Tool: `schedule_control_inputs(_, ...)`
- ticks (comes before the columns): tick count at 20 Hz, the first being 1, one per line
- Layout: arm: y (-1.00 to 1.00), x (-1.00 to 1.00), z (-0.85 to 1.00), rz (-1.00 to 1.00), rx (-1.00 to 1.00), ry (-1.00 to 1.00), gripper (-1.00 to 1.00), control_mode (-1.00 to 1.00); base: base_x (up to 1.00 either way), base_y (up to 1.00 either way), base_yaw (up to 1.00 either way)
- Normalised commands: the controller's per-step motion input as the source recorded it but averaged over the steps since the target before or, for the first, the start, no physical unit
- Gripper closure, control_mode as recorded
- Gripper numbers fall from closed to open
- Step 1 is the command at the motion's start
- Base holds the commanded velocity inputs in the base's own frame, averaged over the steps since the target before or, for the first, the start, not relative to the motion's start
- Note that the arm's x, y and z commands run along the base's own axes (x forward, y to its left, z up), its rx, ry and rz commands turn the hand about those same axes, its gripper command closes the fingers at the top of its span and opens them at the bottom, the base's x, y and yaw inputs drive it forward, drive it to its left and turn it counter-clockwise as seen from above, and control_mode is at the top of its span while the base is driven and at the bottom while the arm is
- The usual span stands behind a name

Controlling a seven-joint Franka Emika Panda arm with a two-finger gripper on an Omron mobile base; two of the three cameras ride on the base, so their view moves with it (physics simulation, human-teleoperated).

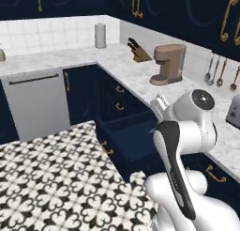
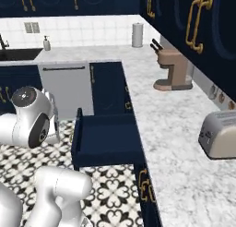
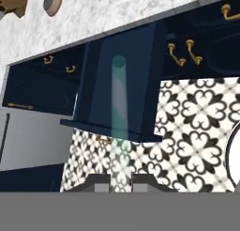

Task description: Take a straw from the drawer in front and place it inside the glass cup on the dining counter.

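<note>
- Left base view: my arm rises from the lower right, and past it the drawer (image 1: 129, 136) stands pulled out from the navy cabinets under the marble worktop (image 1: 136, 73), where a coffee maker (image 1: 167, 63) and a knife block (image 1: 137, 50) sit. My fingers are hidden behind my own wrist here.
- Right base view: the drawer (image 2: 108, 136) shows open, its dark blue inside looking bare, with the toaster (image 2: 220, 134) on the worktop to the right. The patterned floor (image 2: 110, 184) lies below it.
- Hand view: my gripper (image 3: 121, 180) looks down past the drawer (image 3: 119, 94), and the straw (image 3: 119, 108) runs up from between my fingertips (image 3: 98, 180), a pale translucent stick. I appear to be closed on its near end, though the contact itself is cut off at the frame edge.
- Risk, as I judge it: the straw is far slimmer than my fingers, so it may pivot or slip in a loose grip while I swing round, or its long free end may catch the drawer front or the worktop edge.
</note>
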Motion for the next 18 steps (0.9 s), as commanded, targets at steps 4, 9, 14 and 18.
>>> schedule_control_inputs(4, 0.00, 0.00, 0.00, 0.00, 0.00, 0.00, 1.00, 1.00, -0.04, 0.06, 0.65)
schedule_control_inputs(9, 0.00, 0.00, 0.00, 0.00, 0.00, 0.00, 1.00, 1.00, -0.08, 0.18, 0.62)
schedule_control_inputs(14, 0.00, 0.00, 0.00, 0.00, 0.00, 0.00, 1.00, 1.00, -0.05, 0.27, 0.54)
schedule_control_inputs(18, 0.00, 0.00, 0.00, 0.00, 0.00, 0.00, 1.00, 1.00, -0.04, 0.36, 0.49)
